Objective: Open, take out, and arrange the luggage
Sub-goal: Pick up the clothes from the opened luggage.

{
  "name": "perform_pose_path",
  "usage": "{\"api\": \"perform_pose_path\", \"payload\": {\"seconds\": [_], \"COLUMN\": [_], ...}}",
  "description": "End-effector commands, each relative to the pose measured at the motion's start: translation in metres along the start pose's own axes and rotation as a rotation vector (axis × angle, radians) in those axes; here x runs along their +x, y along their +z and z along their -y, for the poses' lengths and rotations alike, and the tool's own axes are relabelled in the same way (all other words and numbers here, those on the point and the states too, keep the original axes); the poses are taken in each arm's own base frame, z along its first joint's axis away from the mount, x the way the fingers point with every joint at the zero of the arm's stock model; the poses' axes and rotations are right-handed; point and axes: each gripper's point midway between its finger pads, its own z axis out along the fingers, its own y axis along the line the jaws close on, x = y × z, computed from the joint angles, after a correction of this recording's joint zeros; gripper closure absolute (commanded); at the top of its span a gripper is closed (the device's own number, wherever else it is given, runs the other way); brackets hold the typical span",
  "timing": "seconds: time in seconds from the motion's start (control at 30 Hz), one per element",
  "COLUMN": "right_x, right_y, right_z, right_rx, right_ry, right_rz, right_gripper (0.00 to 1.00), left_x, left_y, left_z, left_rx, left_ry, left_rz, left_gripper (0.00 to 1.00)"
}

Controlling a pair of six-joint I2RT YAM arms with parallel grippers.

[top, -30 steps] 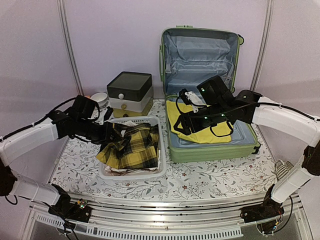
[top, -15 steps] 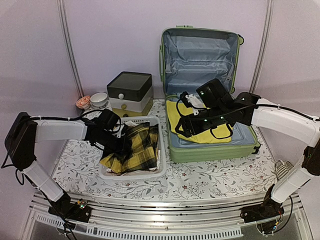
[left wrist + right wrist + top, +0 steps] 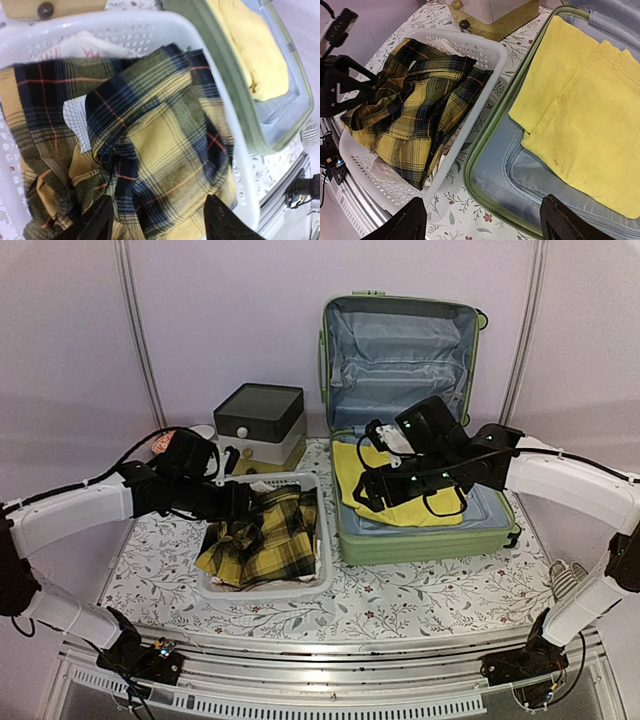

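Luggage (image 3: 420, 545) lies open at right of frame, yellow garment (image 3: 347, 468) inside, presumably next out. Left pincer (image 3: 157, 217) gapes empty over plaid shirt (image 3: 150, 145) in basket (image 3: 242, 170); right pincer (image 3: 482, 220), wide, hovers above yellow garment.

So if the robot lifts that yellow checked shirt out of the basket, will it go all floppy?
Probably floppy: the checked shirt lies crumpled in soft folds, so it would likely droop and unfold when lifted. Being thin cloth, it looks light. It fills the basket, so an edge might drag on the rim.
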Motion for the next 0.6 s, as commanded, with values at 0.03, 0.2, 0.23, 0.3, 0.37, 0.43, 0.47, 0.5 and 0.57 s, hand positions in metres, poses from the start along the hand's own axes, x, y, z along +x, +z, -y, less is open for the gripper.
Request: {"api": "perform_pose_path", "payload": {"seconds": [0.03,0.2,0.23,0.3,0.37,0.43,0.47,0.5,0.57], "right_x": [-0.009,-0.012,-0.012,-0.012,-0.012,-0.011,-0.011,-0.010,-0.010], "right_y": [-0.008,-0.009,-0.009,-0.012,-0.014,-0.016,-0.018,-0.019,-0.022], "right_z": [0.013,0.015,0.015,0.015,0.015,0.019,0.022,0.024,0.026], "right_rx": [0.045,0.051,0.050,0.047,0.049,0.067,0.077,0.088,0.097], "right_ry": [0.029,0.039,0.041,0.045,0.047,0.048,0.052,0.055,0.062], "right_rz": [0.048,0.059,0.061,0.070,0.076,0.082,0.088,0.093,0.102], "right_gripper": [0.20,0.19,0.19,0.19,0.18,0.12,0.08,0.02,0.01], "left_x": [-0.015,-0.006,-0.004,-0.001,0.002,0.005,0.006,0.007,0.008], "left_y": [-0.031,-0.025,-0.022,-0.016,-0.006,0.002,0.006,0.010,0.018], "left_z": [0.030,0.073,0.079,0.088,0.093,0.095,0.095,0.094,0.092], "left_rx": [0.101,0.285,0.303,0.326,0.334,0.332,0.328,0.322,0.306], "left_ry": [0.040,0.079,0.085,0.099,0.107,0.111,0.111,0.110,0.108], "left_rz": [0.064,0.044,0.042,0.039,0.028,0.013,0.005,-0.001,-0.010], "left_gripper": [0.31,0.31,0.29,0.25,0.22,0.21,0.21,0.21,0.21]}}
